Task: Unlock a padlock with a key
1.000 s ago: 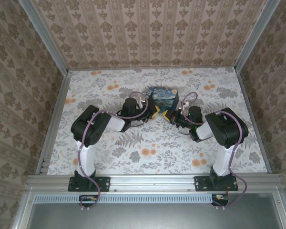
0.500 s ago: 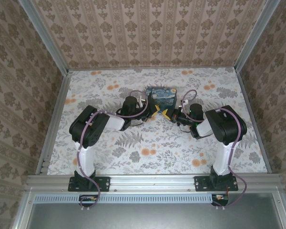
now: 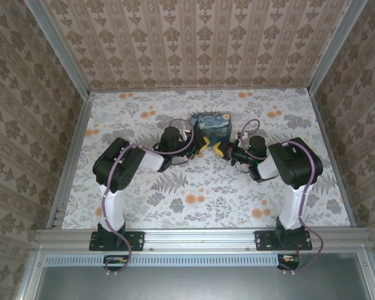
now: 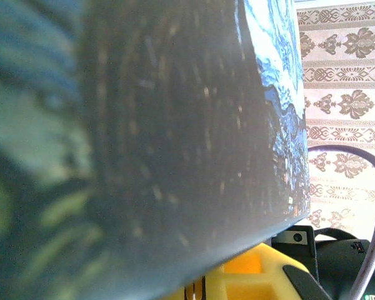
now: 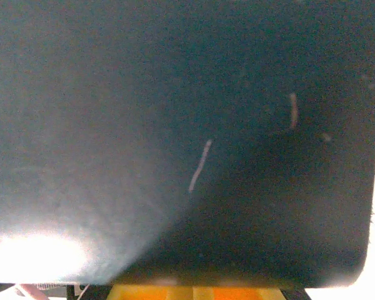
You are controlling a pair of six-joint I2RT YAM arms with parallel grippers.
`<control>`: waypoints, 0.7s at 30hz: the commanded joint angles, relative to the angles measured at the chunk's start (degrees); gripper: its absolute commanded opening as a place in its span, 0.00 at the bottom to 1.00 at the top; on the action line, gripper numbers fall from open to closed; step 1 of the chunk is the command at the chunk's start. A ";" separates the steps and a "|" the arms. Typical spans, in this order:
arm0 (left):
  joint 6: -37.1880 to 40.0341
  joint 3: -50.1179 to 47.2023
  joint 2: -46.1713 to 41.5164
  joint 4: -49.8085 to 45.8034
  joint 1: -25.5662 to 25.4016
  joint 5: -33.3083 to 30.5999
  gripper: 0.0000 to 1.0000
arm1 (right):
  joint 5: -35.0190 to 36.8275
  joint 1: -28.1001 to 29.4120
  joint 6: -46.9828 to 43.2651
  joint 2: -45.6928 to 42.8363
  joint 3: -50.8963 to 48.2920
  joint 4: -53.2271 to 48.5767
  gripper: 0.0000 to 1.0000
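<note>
Top external view: left gripper (image 3: 204, 146) and right gripper (image 3: 218, 149), both pressed closed, crowd the painted box (image 3: 214, 124).
So close together, they may collide or shove it.

Tight in the middle, roomy all round.
The painted box (image 3: 214, 123) crowds my fingers (image 3: 217, 149) ahead; the near surface (image 3: 194, 200) lies open.

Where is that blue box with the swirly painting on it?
From above, the blue box sits centrally on the floral table, nearer the back wall, with the left gripper and right gripper at its near edge.
</note>
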 commanded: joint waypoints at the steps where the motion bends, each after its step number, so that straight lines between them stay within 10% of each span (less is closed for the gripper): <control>1: -1.46 -0.93 0.20 1.60 -3.30 9.68 0.00 | 1.43 0.97 0.57 -2.33 3.20 5.42 0.00; 21: 0.31 -1.10 -1.18 -1.89 -2.19 8.39 0.00 | -1.37 1.08 -5.11 -2.57 -1.75 5.26 0.00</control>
